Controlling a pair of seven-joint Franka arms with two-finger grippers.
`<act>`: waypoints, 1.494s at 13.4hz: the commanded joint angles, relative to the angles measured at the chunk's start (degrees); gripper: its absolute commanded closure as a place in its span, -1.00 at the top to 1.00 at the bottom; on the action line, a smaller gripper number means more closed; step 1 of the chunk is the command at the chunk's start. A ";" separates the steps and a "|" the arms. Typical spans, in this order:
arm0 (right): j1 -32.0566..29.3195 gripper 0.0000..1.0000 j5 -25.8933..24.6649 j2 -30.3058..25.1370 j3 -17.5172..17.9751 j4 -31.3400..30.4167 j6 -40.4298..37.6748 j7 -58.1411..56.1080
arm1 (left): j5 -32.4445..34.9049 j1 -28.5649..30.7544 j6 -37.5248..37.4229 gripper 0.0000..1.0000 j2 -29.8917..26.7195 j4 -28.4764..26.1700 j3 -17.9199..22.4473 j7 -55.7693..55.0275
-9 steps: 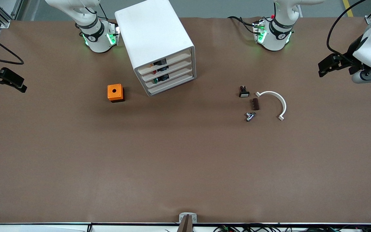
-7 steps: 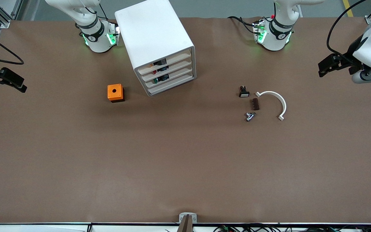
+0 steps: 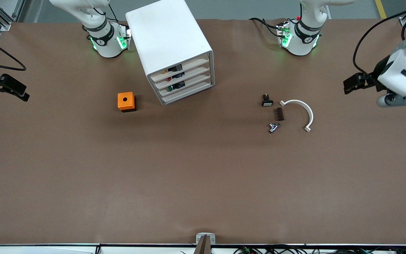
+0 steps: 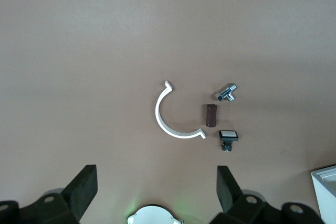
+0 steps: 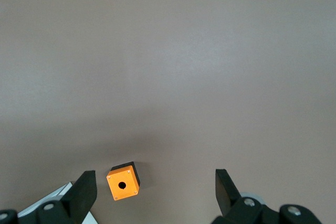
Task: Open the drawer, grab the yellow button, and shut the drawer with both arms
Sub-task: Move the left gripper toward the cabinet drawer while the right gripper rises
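Note:
The white cabinet (image 3: 169, 42) stands near the right arm's base, its three cream-fronted drawers all shut. The top drawer (image 3: 185, 67) sits flush with the others. A tiny orange-capped button (image 3: 166, 71) just shows in the gap above its front. My left gripper (image 3: 351, 84) hangs open and empty in the air at the left arm's end of the table; in the left wrist view (image 4: 156, 188) its fingers stand wide apart. My right gripper (image 3: 16, 91) is open and empty at the right arm's end, with fingers wide apart in the right wrist view (image 5: 155, 190).
An orange cube box (image 3: 126, 101) with a round hole sits beside the cabinet, also in the right wrist view (image 5: 123, 182). Toward the left arm's end lie a black switch (image 3: 267, 101), a brown piece (image 3: 279, 114), a metal fitting (image 3: 273, 127) and a white curved clip (image 3: 303, 109).
My left gripper has shifted a little toward the front camera and toward the table's middle. The right arm and all objects have not moved.

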 commanded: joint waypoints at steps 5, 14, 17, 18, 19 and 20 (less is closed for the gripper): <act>0.41 1.00 0.23 0.61 0.16 -0.28 0.98 -0.42 | -3.43 -3.39 7.88 0.99 11.89 2.42 -1.51 -10.62; 2.08 1.00 0.23 4.12 0.16 -0.63 3.00 0.64 | -8.01 -14.55 14.32 0.99 27.36 4.00 -1.86 -49.71; 3.13 1.00 0.58 5.61 0.16 -0.81 3.52 2.56 | -12.12 -19.56 14.23 0.99 29.30 3.92 -1.86 -62.90; 3.66 1.00 0.67 6.23 0.16 -0.80 3.53 5.96 | -13.97 -20.44 14.23 0.99 29.92 3.92 -1.86 -68.69; 4.62 1.00 0.76 6.67 0.16 -0.80 3.35 9.57 | -15.99 -21.23 14.14 0.99 30.10 3.92 -1.94 -73.54; 5.58 1.00 0.76 6.76 0.24 -0.80 3.18 13.95 | -18.71 -23.16 14.14 0.99 30.19 3.92 -1.95 -78.20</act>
